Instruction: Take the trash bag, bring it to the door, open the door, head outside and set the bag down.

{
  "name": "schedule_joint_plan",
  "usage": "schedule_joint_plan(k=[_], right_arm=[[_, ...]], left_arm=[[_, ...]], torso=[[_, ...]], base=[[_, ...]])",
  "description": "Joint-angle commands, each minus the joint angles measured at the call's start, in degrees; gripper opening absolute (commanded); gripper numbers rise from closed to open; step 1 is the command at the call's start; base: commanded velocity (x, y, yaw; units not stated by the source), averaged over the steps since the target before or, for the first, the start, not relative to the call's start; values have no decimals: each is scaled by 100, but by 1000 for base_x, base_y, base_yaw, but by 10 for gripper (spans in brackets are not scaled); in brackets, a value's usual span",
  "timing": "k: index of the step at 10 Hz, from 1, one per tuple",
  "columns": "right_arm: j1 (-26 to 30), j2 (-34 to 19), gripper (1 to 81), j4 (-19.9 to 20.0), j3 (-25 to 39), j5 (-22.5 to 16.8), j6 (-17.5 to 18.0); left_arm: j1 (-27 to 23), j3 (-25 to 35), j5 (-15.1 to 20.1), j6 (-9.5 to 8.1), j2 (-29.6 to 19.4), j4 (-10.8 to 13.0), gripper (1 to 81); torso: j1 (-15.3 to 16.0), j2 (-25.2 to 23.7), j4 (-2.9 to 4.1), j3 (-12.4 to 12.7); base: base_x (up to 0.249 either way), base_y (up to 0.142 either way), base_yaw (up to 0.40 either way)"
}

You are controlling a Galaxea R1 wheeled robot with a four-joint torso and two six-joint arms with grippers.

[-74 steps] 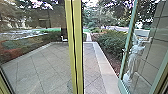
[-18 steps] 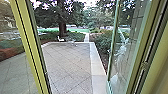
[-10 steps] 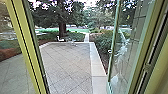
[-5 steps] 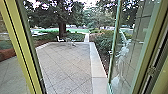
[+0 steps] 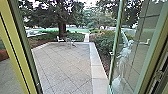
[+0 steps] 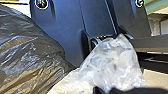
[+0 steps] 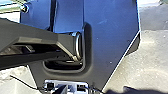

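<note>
Left gripper: whether wide or narrow, cannot be told. Right gripper: likewise undetermined.

Trash bag: one, dark, bulky, creased; lay in left wrist view, close to the robot's dark plate. Its support could not be made out.

Clear plastic: one peaked mass, beside the bag; whether part of it, uncertain.

Door: glass, green-edged, stood open on the right of the way out; yellow post at left.

Paving: beyond the opening; pale border along its right edge, chair near its far edge.

Progress, as judged: bag brought to the door, door opened. Passage outside seemed under way or about to begin, the robot at the doorway. Outstanding: clearing the frame, then setting the bag down.
</note>
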Motion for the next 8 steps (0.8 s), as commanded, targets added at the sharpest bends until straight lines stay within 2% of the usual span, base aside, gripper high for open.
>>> schedule_joint_plan(k=[1,8], right_arm=[[249,22,811,-23,22,-310,1],[258,31,811,-23,22,-310,1]], left_arm=[[-290,12,404,22,-3,3,10],[-290,12,404,22,-21,3,10]], torso=[[0,0,0,0],[-11,-2,0,0]], base=[[113,0,0],[115,0,0]])
